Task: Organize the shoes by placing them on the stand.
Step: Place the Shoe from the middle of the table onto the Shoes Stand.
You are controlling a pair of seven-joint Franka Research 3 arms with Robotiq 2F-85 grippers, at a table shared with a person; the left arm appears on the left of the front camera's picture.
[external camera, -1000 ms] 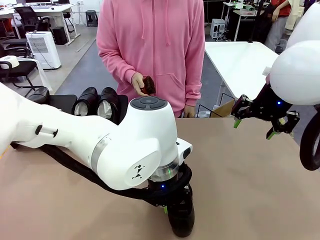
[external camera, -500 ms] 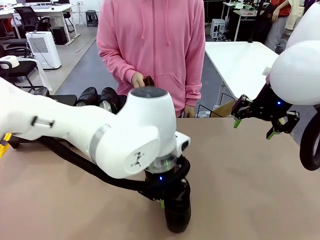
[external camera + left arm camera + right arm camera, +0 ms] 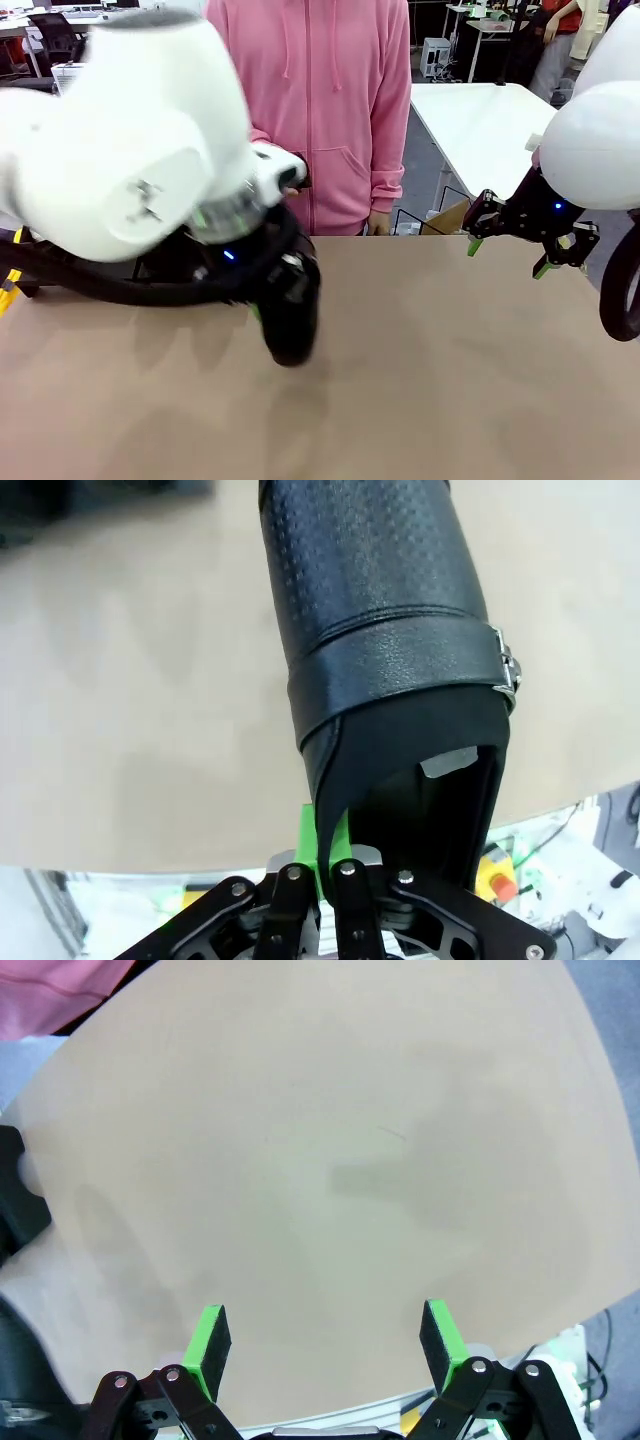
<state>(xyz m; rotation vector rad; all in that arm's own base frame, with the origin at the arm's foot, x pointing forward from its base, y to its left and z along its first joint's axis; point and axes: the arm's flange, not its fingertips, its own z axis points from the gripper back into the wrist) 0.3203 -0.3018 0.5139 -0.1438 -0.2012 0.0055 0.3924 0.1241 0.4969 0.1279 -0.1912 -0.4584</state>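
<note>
Moved: my left arm swung left, carrying the shoe (image 3: pixel 385 650) above the worktop (image 3: pixel 450 360).
Shoe: black, perforated leather, buckled strap.
Left claw (image 3: pixel 325 855): clamped on its collar.
Right claw (image 3: pixel 325 1345): wide, empty.

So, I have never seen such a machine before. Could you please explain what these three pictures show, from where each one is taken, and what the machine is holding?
You are looking at two white robot arms working at a tan table, with a person in a pink hoodie standing at the far side.

The front view comes from a fixed camera between the arms. The big blurred white shape is the left arm. The left gripper is shut on the back rim of a black shoe, carrying it above the table.

The left wrist view comes from a camera on that arm's wrist, looking along the fingers: you see the same shoe close up, with a strap and a small metal buckle.

The right wrist view is from the other arm. The right gripper is open, its green pads wide apart, holding nothing above bare table.
</note>
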